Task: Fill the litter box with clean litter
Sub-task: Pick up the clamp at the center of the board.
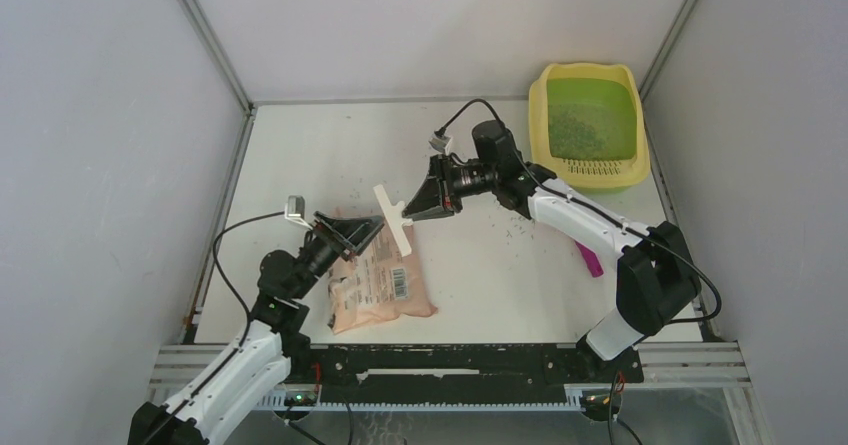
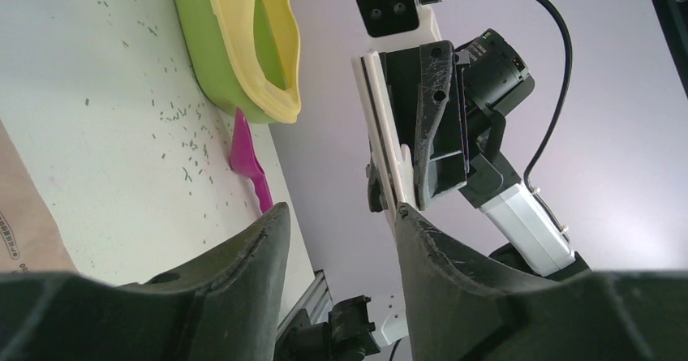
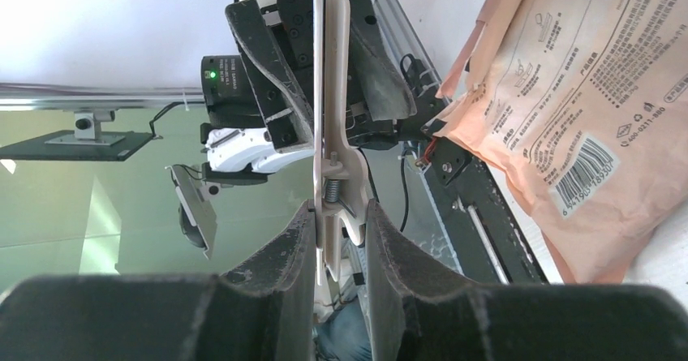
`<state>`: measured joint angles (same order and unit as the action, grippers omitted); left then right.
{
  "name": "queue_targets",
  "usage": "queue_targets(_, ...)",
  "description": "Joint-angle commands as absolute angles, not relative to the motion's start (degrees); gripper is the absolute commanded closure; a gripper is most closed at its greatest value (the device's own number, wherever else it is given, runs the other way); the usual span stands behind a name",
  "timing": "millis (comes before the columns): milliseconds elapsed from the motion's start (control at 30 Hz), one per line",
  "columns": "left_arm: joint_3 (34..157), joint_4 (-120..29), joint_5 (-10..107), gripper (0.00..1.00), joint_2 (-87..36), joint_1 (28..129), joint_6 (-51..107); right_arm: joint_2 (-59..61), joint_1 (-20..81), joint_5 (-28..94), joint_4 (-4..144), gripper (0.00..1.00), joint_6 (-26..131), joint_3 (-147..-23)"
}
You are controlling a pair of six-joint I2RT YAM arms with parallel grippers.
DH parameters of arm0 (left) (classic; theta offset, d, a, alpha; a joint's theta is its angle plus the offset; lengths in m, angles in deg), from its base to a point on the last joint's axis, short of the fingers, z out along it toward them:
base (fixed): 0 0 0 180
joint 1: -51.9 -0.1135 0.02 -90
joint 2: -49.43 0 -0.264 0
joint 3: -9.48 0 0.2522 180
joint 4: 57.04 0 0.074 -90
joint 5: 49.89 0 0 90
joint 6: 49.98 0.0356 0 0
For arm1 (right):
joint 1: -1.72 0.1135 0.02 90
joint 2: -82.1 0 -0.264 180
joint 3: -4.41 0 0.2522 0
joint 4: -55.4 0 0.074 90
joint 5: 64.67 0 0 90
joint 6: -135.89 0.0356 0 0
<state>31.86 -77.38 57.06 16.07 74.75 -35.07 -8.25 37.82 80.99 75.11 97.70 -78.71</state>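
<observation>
The litter box, yellow rim and green basin, stands at the far right; it also shows in the left wrist view. Dark litter lies in its basin. My right gripper is shut on the handles of a white spring clip, holding it above the table. My left gripper is open, its fingers flanking the clip's far end without closing. The peach-pink bag lies flat below, also in the right wrist view.
A magenta scoop lies on the table by the right arm, seen also in the left wrist view. Loose granules are scattered over the white tabletop. Grey walls close in the sides and back.
</observation>
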Motion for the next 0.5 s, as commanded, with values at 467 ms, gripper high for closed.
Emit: queue_targets(467,36.34,-72.99,56.71,0.21,22.47,74.41,-33.7,-8.51,37.49,81.26,71.98,1.0,98.18,-79.03)
